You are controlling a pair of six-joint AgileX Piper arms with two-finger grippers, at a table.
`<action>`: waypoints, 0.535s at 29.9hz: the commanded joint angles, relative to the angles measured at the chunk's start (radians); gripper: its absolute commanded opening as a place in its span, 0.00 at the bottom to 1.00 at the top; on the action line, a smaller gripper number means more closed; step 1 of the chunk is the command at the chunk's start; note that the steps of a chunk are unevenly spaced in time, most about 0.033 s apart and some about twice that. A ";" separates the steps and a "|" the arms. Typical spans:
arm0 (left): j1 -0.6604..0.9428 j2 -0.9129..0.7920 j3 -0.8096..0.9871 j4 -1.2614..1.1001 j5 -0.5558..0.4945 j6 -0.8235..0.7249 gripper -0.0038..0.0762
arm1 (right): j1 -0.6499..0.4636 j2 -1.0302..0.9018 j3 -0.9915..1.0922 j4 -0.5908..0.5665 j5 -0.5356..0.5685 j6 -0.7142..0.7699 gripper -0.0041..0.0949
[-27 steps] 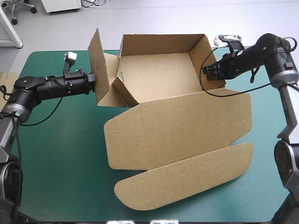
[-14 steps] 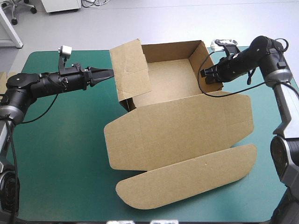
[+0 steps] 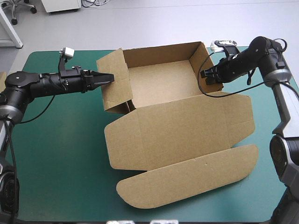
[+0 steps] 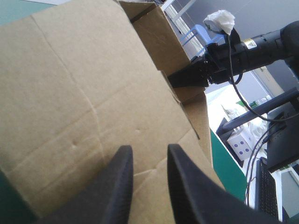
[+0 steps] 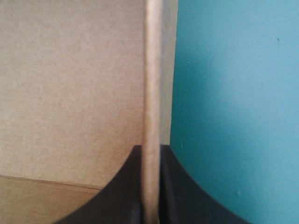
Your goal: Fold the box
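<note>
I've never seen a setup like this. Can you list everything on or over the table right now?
box: one, brown, mid-table; walls raised at the far end, lid and rounded flap lying flat toward the near edge.
table cover: one, teal-green, under everything.
spare board: one sliver, brown, at the table's left edge.
left gripper: one, black fingers slightly apart with nothing between them, tips at the outside of the box's left wall.
right gripper: one, black fingers shut on the box's right wall, its edge between them.
</note>
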 commanded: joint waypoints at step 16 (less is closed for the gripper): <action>0.154 -0.063 -0.333 0.079 -0.350 0.072 0.04 | 0.003 -0.056 -0.027 0.075 -0.020 0.005 0.04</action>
